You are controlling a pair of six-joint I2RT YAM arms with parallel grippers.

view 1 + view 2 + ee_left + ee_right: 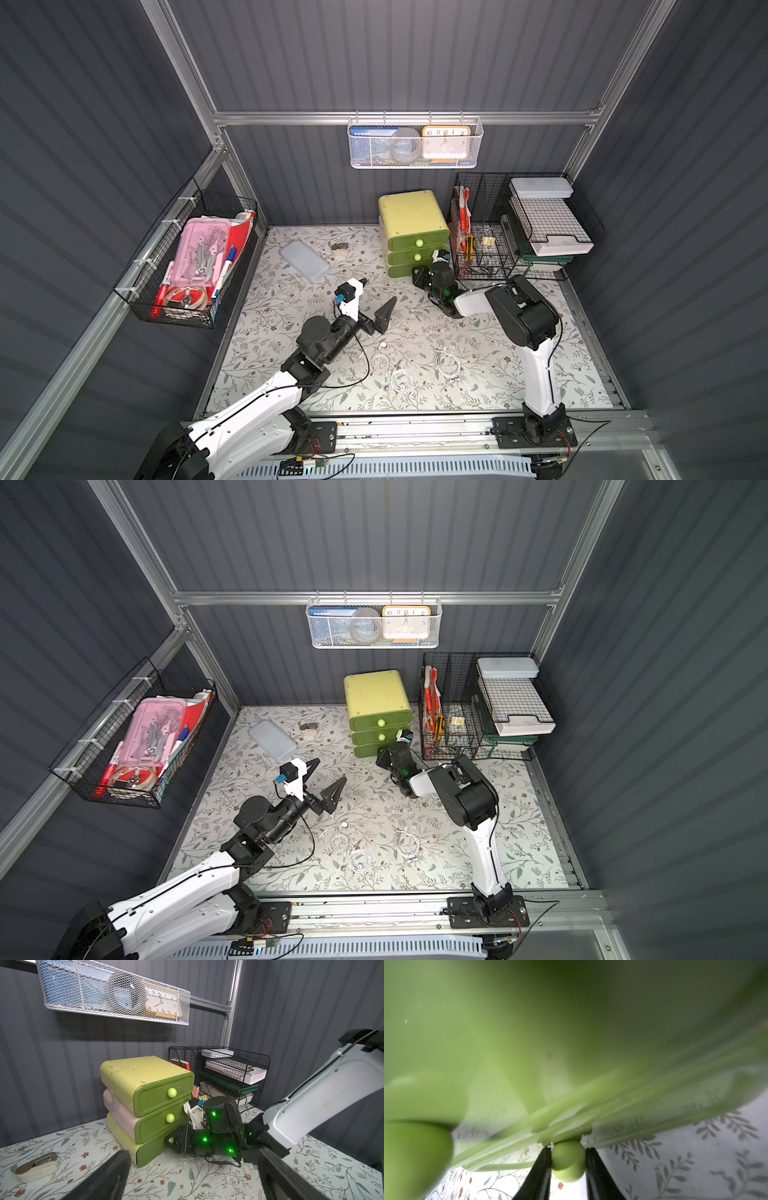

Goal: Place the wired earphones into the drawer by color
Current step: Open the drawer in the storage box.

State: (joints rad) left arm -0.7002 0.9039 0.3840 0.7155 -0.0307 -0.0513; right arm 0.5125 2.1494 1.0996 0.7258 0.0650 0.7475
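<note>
- Three white wired earphones (448, 366), thin loose coils, lie on the desk (498, 374) near its front edge
- The left gripper (379, 290) hovers just beyond them, jaws wide apart
- Farther back, the right gripper (568, 1149) clamps the knob (568, 1167) of the bottom drawer (149, 1153)

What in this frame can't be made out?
- Drawers' contents: the green drawer unit shows no inside in any view.
- Bottom drawer knob: hidden behind the right gripper in both top views; in the right wrist view, whether the fingers already pinch it is unclear.
- White earphones: earbuds and plugs too small in both top views.
</note>
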